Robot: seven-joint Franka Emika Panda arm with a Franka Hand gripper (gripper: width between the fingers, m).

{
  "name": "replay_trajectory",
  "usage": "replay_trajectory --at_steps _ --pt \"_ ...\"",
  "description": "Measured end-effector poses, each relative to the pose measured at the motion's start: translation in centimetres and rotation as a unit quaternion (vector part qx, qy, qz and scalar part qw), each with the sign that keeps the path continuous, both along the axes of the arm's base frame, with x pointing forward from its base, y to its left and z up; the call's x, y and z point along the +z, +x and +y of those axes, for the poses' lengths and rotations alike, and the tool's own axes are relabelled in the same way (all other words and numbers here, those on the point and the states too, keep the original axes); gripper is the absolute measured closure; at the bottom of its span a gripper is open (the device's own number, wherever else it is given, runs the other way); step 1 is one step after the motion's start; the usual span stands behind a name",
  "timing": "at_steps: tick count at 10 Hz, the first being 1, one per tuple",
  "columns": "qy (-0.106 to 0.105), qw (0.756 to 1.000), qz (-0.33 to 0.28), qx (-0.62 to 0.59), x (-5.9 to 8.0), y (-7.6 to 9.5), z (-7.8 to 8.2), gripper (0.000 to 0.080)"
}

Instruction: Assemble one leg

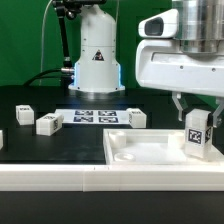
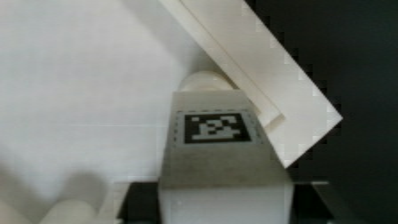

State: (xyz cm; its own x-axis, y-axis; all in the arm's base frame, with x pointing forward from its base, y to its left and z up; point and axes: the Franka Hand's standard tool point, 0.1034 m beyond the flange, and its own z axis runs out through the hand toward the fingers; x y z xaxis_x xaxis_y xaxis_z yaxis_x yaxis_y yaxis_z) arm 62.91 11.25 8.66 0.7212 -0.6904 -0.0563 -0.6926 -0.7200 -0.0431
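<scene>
- Exterior view: leg [image 1: 197, 140], a small white oblong block, upright, with a black-and-white square tag on its front face.
- Position: at the white panel's [image 1: 140, 152] corner on the exterior view's right.
- Tool [image 1: 196, 120]: pinching the leg from both sides.
- Wrist view: the tag faces the camera.

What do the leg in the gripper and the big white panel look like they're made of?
Seemingly, the leg is matte white plastic: smooth uniform faces, printed black-and-white tag. Likely similar moulded plastic, the white panel shows a flat, square-edged raised rim and faint sheen.
</scene>
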Motion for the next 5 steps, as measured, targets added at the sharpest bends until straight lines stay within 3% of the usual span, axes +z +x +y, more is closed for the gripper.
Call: replay_trajectory --at_steps 2,3,4,5 --pt "0.000 1.000 0.000 -0.006 -0.01 0.00 0.02 0.0507" --pt "0.000 1.000 -0.001 0.014 -0.02 0.00 0.04 0.0331" --pt "0.001 1.000 -0.003 0.021 -0.07 0.06 0.08 0.0214" --pt "0.001 0.998 -0.006 0.055 -0.13 0.05 0.14 0.0214"
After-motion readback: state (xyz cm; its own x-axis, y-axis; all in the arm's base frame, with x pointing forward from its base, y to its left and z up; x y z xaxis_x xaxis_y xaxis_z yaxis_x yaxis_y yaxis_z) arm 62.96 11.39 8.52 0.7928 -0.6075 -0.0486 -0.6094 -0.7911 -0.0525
